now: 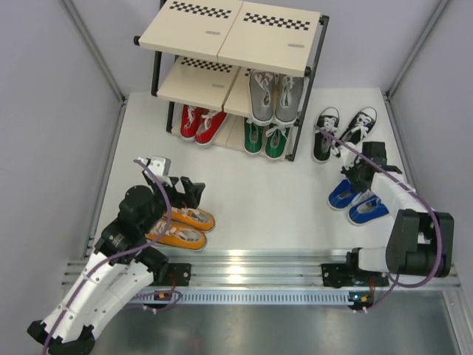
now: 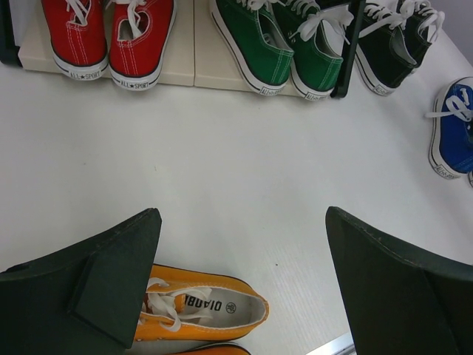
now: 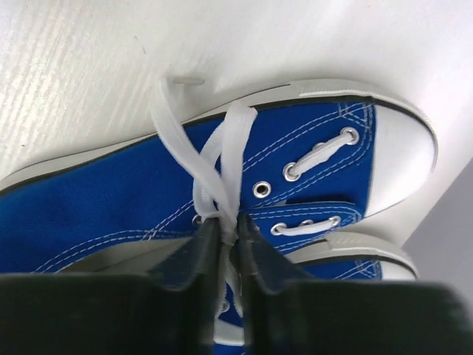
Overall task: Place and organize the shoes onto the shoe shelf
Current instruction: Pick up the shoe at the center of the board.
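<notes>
My right gripper (image 3: pixel 228 231) is shut on the white laces (image 3: pixel 222 159) where the two blue shoes (image 3: pixel 111 192) meet; in the top view it (image 1: pixel 360 181) sits over that pair (image 1: pixel 358 201) at the right. My left gripper (image 2: pixel 242 222) stands wide open above the table, just past the orange shoes (image 2: pixel 199 310), and holds nothing; from above it (image 1: pixel 185 191) hovers beside the orange pair (image 1: pixel 181 225). The shoe shelf (image 1: pixel 244 33) stands at the back. Grey shoes (image 1: pixel 273 96) rest on its middle tier, red shoes (image 1: pixel 199 124) and green shoes (image 1: pixel 264 137) on the bottom.
Black shoes (image 1: pixel 341 133) lie on the table right of the shelf's black frame post (image 1: pixel 299 126). Grey walls close in both sides. A metal rail (image 1: pixel 251 266) with the arm bases runs along the near edge.
</notes>
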Controlling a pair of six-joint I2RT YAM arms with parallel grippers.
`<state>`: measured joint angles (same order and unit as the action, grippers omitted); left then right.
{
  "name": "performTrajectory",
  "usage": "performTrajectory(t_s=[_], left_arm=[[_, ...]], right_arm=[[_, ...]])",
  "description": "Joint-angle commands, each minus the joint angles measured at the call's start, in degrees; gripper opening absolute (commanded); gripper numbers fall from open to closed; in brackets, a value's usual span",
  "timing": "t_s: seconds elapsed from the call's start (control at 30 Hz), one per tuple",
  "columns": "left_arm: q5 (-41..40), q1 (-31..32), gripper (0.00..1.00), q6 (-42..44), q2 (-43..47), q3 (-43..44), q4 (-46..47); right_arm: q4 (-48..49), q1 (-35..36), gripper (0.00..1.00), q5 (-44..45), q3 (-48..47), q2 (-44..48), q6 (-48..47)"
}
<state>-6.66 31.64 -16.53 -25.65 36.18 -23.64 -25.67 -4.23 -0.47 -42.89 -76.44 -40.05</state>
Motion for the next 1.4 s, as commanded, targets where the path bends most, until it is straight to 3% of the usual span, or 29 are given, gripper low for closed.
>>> performTrajectory(t_s=[0.0,0.07,0.33,0.6,0.7,0.93,1.13,1.37], left_arm=[[1.1,-0.1,0.98,-0.1,-0.2,-0.3,1.2],[3.0,-0.1,0.98,-0.2,-0.6,-0.5,1.9],[16.5,-0.2,0.98,-3.0,-2.7,-1.7,6.5],[27.1,0.2,0.98,-29.7,-7.8,-5.0,22.6],[24.2,3.3,0.98,-35.0,-12.6,-4.4,26.2],[7.3,24.3,0.98,-45.2,-28.6,-4.3,37.2],[8.1,31.0,0.98,-51.3,-44.0,-2.1,51.0],[9.3,34.5,0.98,-54.5,-56.3,1.4,64.8]], right_arm=[[4.1,0.3,0.04,-2.6,-0.4,2.4,0.2],[3.9,0.2,0.0,-4.9,-0.4,6.6,0.4],[-2.4,0.1,0.0,-21.5,-1.1,24.0,2.1],[-12.5,0.2,0.0,-38.3,-2.4,34.3,-0.2],[-14.7,0.2,0.0,-43.5,-4.4,34.8,0.9],[-16.9,0.5,0.0,-52.5,-5.4,35.8,3.9],[-14.4,1.1,0.0,-57.4,-4.0,36.6,8.0],[-14.7,1.2,0.0,-62.5,-3.1,37.2,8.2]])
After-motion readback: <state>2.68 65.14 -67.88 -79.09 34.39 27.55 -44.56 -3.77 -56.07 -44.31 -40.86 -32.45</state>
